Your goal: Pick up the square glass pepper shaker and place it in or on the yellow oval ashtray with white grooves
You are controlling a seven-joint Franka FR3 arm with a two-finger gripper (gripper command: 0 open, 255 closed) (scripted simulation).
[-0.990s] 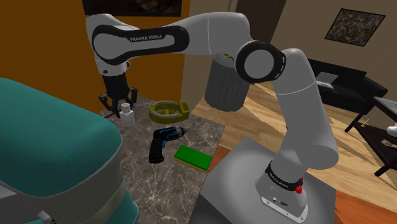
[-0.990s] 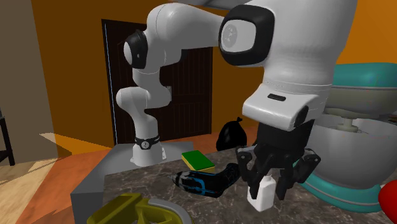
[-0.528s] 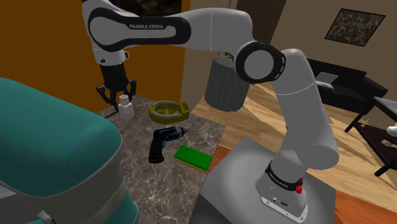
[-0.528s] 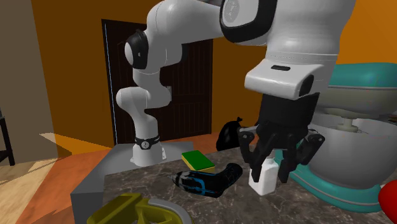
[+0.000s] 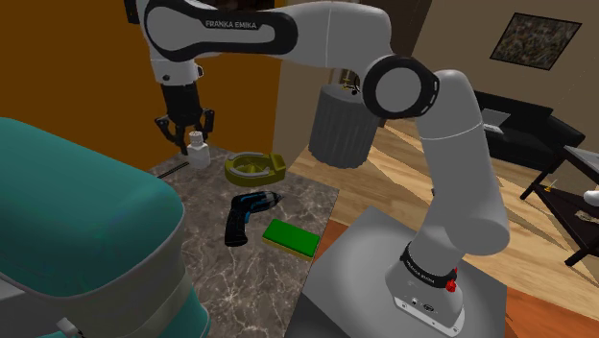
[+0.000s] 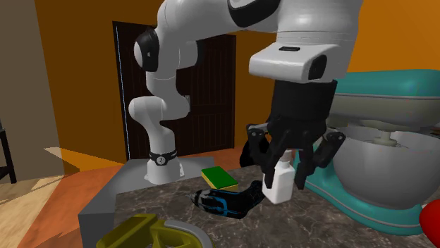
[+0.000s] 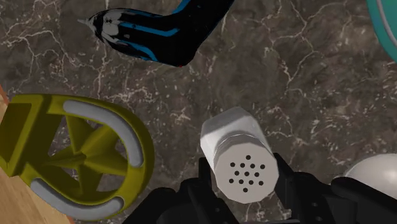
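Note:
A white square pepper shaker with a perforated cap hangs above the dark marble table, clasped by my black gripper, which is shut on it. The yellow oval ashtray with pale grey grooves lies on the table toward the shoulder view's right of the shaker, apart from it. In the wrist view the ashtray lies beside the held shaker, below on the marble.
A black and blue cordless drill lies mid-table, with a green sponge near the edge by the stand. A large teal stand mixer crowds one side. A grey ribbed bin stands on the floor.
The gripper has risen with the shaker off the table and moved toward the shoulder view's right, closer to the ashtray.

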